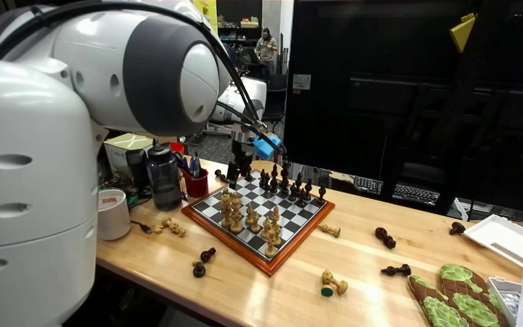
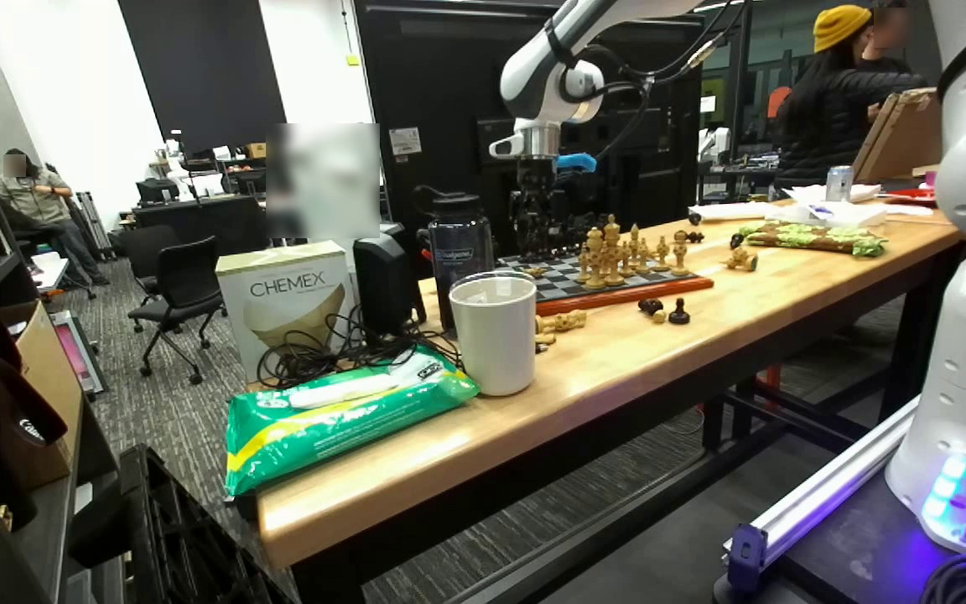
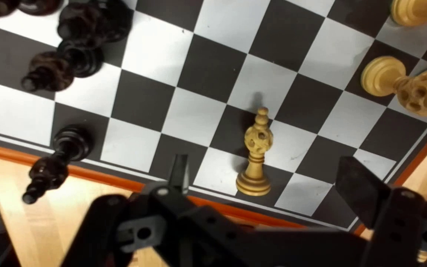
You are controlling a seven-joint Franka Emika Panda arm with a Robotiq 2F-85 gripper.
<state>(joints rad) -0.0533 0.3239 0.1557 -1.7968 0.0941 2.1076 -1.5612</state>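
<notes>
by the near edge of the chessboard in the wrist view, the gripper gapes wide above a lying pale chess piece, which uneven closing might roll.

pale chess piece | carved | lying flat | chessboard, near edge

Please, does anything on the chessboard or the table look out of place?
Yes. A light chess piece lies on its side on the chessboard, odd because other pieces stand upright. Off the chessboard, a dark piece and others lie tipped over on the table.
</notes>
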